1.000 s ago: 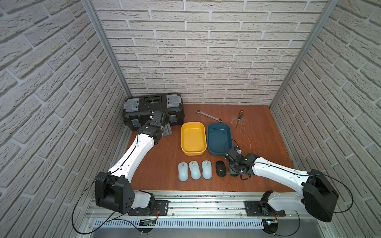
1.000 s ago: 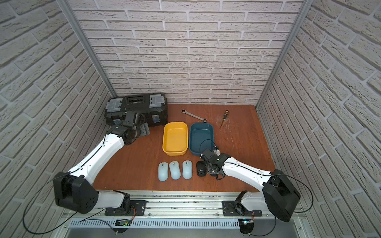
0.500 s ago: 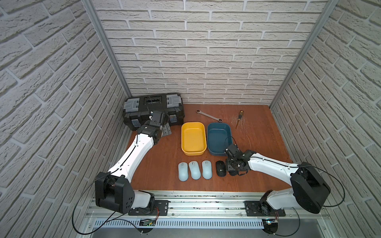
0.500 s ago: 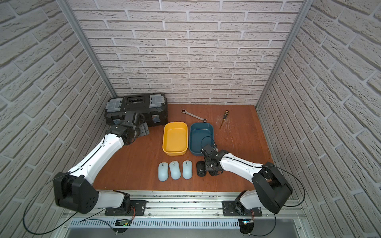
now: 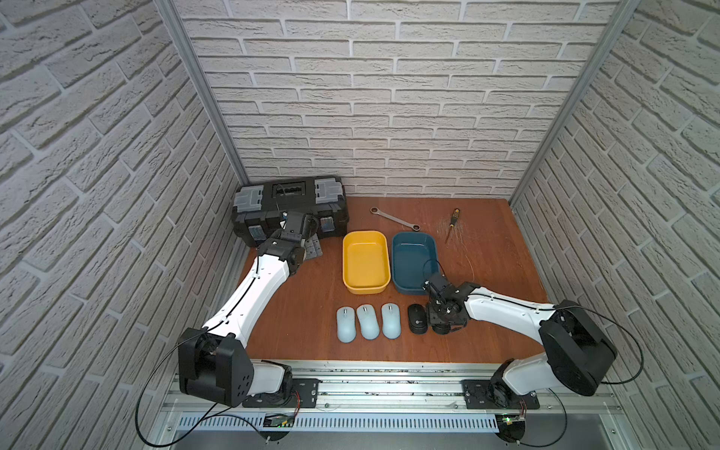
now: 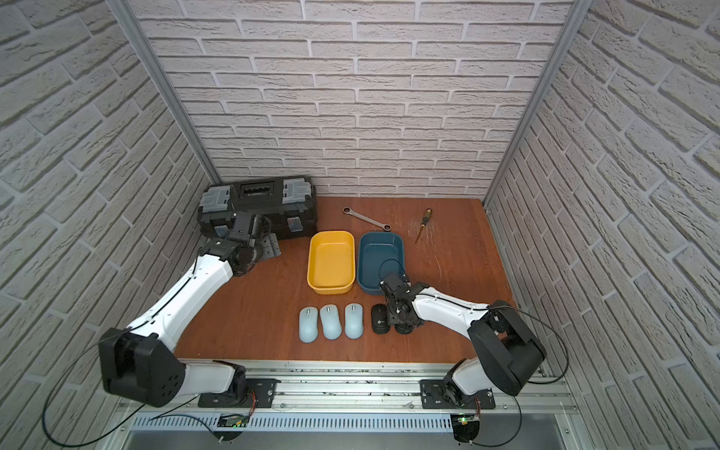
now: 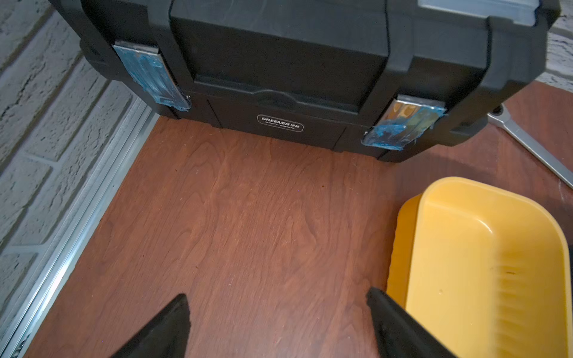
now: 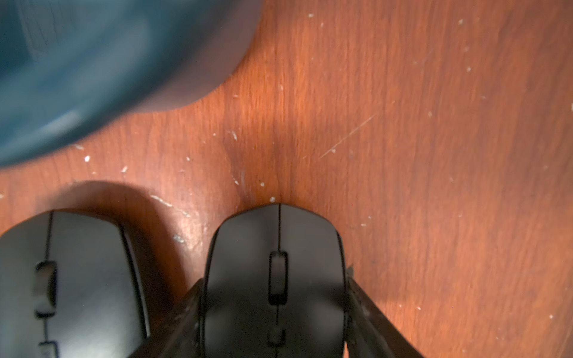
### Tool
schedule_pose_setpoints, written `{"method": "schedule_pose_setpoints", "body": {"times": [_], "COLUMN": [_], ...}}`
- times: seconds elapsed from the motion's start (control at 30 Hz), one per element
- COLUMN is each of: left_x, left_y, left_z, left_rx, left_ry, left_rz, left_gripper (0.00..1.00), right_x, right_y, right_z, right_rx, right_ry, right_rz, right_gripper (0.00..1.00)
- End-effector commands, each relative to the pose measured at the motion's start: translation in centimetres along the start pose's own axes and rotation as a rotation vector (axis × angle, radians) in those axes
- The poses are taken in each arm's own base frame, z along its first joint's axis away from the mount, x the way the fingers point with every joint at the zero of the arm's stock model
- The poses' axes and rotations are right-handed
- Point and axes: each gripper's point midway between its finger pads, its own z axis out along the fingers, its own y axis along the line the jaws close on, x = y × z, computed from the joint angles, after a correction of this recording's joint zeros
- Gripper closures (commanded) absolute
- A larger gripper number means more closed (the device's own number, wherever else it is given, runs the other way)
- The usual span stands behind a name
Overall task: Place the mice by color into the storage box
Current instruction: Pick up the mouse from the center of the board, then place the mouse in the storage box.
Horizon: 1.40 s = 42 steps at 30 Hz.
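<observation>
1. Fake-brick walls all round, with a brown wooden tabletop [image 5: 311, 280] and a black toolbox [image 5: 290, 202] in the back corner.
2. Nothing's sorted yet. The three pale blue mice [image 5: 367, 321] sit in a row near the front, with the first black mouse [image 5: 417, 318] just beside them. The yellow bin [image 5: 366, 289] and dark blue bin [image 5: 413, 235] behind are both empty.
3. Right gripper [image 8: 274, 276] is down on the second black mouse [image 8: 276, 235], right next to its twin. The fingers [image 8: 176, 319] hug both flanks. It looks gripped, but the wrist view's blurry, so we wouldn't swear to it.
4. Left gripper [image 7: 277, 294] hangs wide apart and empty in front of the toolbox.
5. Our take: squeeze firmly and lift straight up so the inner finger doesn't nudge the neighbour. Clear the bin wall, then lower it in rather than dropping it. We're guessing the dark blue bin for black.
</observation>
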Motion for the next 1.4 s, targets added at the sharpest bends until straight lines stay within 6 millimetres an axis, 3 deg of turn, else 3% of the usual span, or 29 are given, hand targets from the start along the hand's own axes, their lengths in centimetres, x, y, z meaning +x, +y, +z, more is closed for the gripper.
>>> {"method": "schedule_pose_setpoints", "body": {"times": [0.0, 0.33, 0.43, 0.8, 0.93, 1.1, 1.17, 1.37], "left_x": [-0.3, -0.5, -0.7, -1.0, -0.9, -1.0, -1.1, -1.8], "left_y": [0.2, 0.0, -0.2, -0.5, -0.4, -0.5, -0.5, -0.6], "left_z": [-0.1, 0.0, 0.0, 0.0, 0.0, -0.1, -0.2, -0.8], "left_rx": [0.006, 0.008, 0.016, 0.028, 0.030, 0.034, 0.037, 0.041], "left_ry": [-0.021, -0.020, -0.021, -0.030, -0.031, -0.035, -0.037, -0.055], "left_rz": [-0.012, -0.017, -0.022, -0.024, -0.030, -0.034, -0.036, -0.046], "left_gripper": [0.08, 0.08, 0.08, 0.08, 0.08, 0.08, 0.08, 0.08], "right_x": [-0.2, 0.3, 0.1, -3.1, -5.8, -11.6, -14.1, -21.5], "right_y": [0.0, -0.3, -0.4, -0.4, 0.2, 2.0, 3.1, 6.3], "right_z": [0.0, 0.1, -0.7, -8.2, -11.3, -13.6, -13.6, -10.8], "right_rx": [0.005, 0.022, 0.016, -0.040, -0.076, -0.112, -0.124, -0.170], "right_ry": [0.003, 0.030, 0.019, -0.102, -0.200, -0.304, -0.332, -0.335], "right_rz": [0.009, -0.004, -0.007, -0.029, -0.034, -0.059, -0.072, -0.066], "right_gripper": [0.36, 0.61, 0.63, 0.62, 0.61, 0.60, 0.60, 0.60]}}
